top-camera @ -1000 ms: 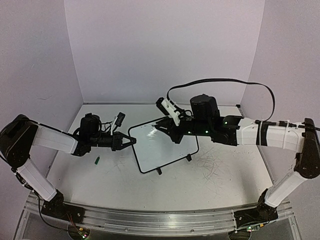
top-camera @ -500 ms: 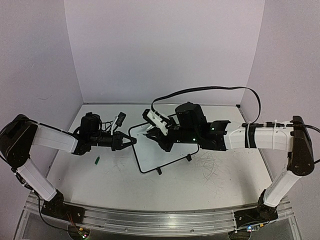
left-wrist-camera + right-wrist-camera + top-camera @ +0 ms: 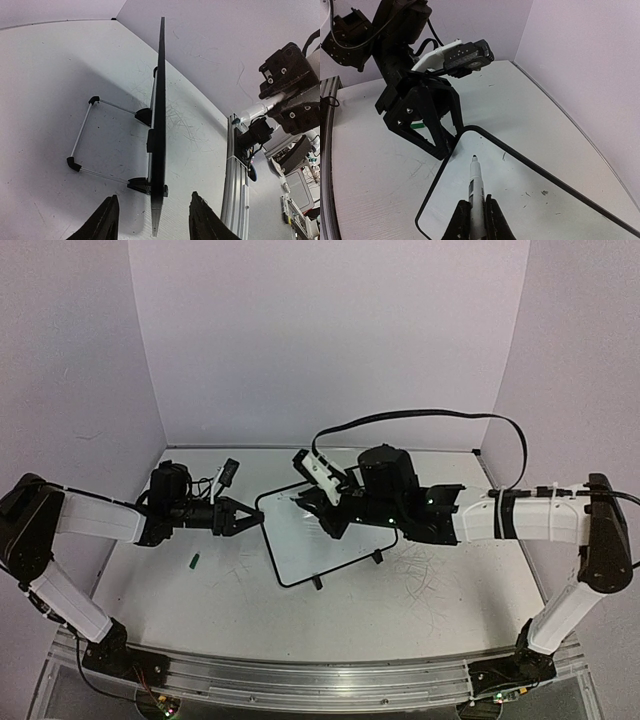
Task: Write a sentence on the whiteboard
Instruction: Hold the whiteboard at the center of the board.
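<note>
The whiteboard (image 3: 325, 540) stands tilted on its wire stand (image 3: 82, 131) mid-table; the left wrist view sees it edge-on (image 3: 161, 90). My left gripper (image 3: 250, 517) is open at the board's left edge, its fingers (image 3: 107, 217) either side of that edge with gaps showing. Its black jaws (image 3: 432, 120) reach the board's corner in the right wrist view. My right gripper (image 3: 477, 207) is shut on a white marker (image 3: 476, 182) with a black tip. The tip points at the board's face (image 3: 530, 200) near its upper left corner; I cannot tell whether it touches. From above, the right gripper (image 3: 303, 500) hangs over that corner.
A small green cap (image 3: 195, 561) lies on the scuffed tabletop left of the board, below the left arm. A black cable (image 3: 420, 418) loops above the right arm. Purple walls close the back and sides. A metal rail (image 3: 300, 680) runs along the near edge.
My left gripper has opened off the board's left edge and drawn back a little to the left. The right arm carried the marker left, over the board's upper left corner.
</note>
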You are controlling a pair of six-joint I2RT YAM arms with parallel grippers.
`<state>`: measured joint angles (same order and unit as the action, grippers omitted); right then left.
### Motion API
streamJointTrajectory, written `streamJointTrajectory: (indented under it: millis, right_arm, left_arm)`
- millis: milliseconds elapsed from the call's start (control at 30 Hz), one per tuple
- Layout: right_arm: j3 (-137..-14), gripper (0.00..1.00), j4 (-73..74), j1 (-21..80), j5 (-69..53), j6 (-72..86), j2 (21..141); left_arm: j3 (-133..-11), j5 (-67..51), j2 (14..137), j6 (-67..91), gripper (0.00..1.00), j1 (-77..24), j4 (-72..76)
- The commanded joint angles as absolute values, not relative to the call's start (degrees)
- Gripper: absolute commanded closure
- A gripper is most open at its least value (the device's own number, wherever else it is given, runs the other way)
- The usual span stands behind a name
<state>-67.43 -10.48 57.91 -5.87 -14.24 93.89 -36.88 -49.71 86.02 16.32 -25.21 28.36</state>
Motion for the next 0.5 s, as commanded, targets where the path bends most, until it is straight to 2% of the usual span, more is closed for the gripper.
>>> streamJointTrajectory:
  millis: [0, 33, 167, 467]
  right_arm:
    - [-66.52, 0.96, -14.94, 58.11, -2.64, -12.06, 90.32]
    - [-66.29, 0.95, -15.30, 58.13, -2.32, -11.86, 90.14]
    - [-65.50, 1.00, -16.48, 58.13, -1.51, -11.48, 89.72]
    - [-65.23, 1.00, -16.79, 58.14, -4.99, -12.93, 89.90]
  left_arm:
    - [-36.27, -49.07, 83.34, 16.29, 0.50, -25.23, 28.70]
    - [-36.32, -48.96, 83.62, 16.33, 0.50, -25.24, 28.71]
    - [-36.86, -50.31, 86.16, 17.10, 0.49, -25.22, 29.14]
    - [-32.02, -49.70, 84.91, 20.92, 0.47, -25.24, 34.68]
